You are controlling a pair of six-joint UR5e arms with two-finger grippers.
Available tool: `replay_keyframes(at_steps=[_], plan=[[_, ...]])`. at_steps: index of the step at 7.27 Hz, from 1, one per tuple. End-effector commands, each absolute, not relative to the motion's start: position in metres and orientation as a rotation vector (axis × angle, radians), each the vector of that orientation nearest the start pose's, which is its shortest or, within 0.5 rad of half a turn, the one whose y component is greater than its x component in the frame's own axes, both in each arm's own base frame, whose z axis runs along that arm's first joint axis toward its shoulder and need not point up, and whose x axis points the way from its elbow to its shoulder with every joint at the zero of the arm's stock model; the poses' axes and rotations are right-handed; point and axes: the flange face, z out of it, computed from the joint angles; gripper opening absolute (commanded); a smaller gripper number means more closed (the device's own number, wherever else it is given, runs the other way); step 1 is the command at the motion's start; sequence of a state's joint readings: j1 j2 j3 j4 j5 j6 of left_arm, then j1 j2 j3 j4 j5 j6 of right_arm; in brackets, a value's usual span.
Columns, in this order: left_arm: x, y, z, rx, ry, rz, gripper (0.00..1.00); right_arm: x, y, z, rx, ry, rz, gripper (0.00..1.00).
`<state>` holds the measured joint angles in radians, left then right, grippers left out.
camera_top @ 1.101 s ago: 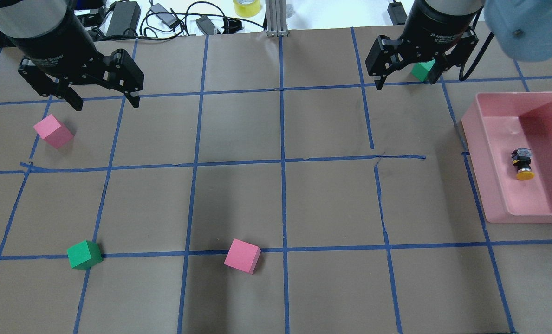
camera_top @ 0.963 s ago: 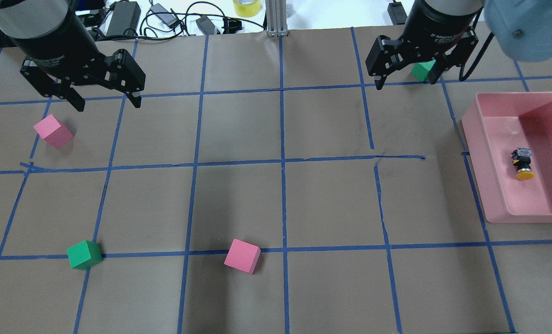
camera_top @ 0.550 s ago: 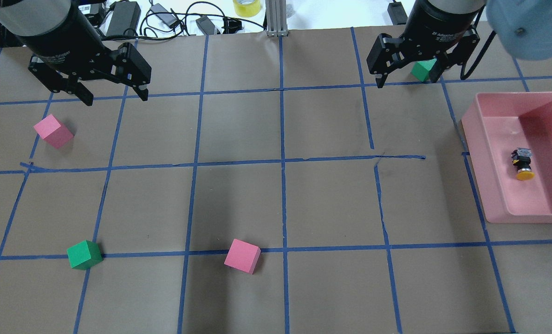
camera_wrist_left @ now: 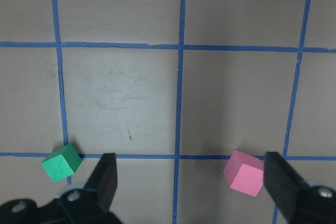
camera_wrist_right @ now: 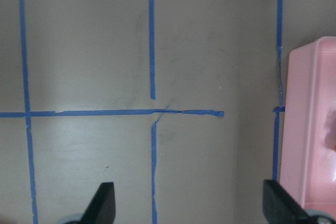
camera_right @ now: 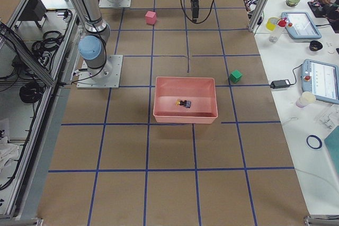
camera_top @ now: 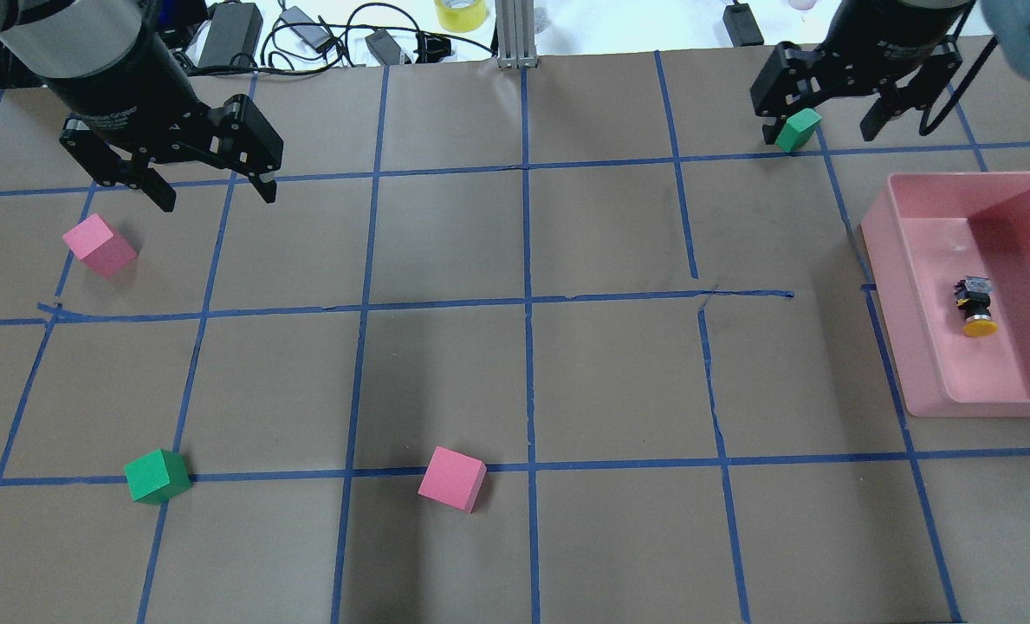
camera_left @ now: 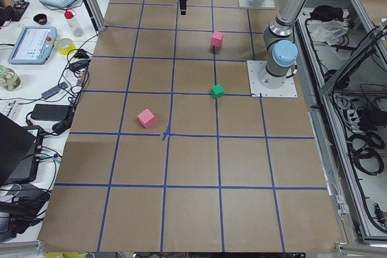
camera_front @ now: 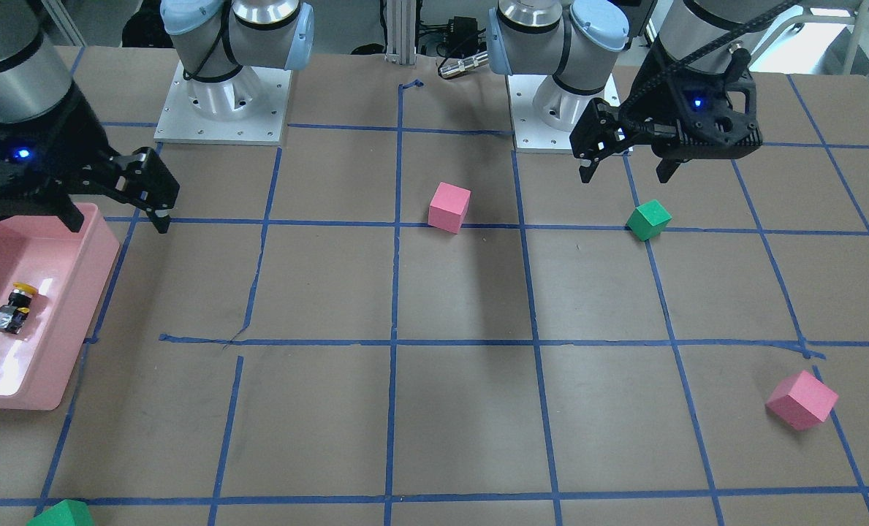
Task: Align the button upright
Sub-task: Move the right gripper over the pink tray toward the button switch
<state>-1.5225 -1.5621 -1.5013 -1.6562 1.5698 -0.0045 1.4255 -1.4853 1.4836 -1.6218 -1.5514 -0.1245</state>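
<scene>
Left fingers spread wide, nothing between them, hovering above the worktop, pink cube nearby. Right fingers also spread and empty, in the air beside the pink tray, on its table-centre side. Button lies on its side on the tray floor, yellow cap toward the robot, clear of both arms

Taped-grid table: pink bin, pink cubes, green cubes.
</scene>
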Motion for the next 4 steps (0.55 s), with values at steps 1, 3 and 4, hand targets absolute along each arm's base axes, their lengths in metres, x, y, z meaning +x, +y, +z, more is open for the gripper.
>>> replay_keyframes(at_steps=[1,3,4], plan=[[-0.102,-0.495,0.517,-0.106,3.132,0.012,1.00,-0.041,-0.557,0.463,0.114,3.120,-0.007,1.00],[-0.099,-0.494,0.518,-0.127,3.132,0.010,1.00,-0.118,-0.564,0.403,0.243,3.138,-0.062,1.00],[-0.098,-0.495,0.518,-0.147,3.134,0.005,1.00,-0.146,-0.553,0.369,0.169,3.133,-0.048,1.00]])
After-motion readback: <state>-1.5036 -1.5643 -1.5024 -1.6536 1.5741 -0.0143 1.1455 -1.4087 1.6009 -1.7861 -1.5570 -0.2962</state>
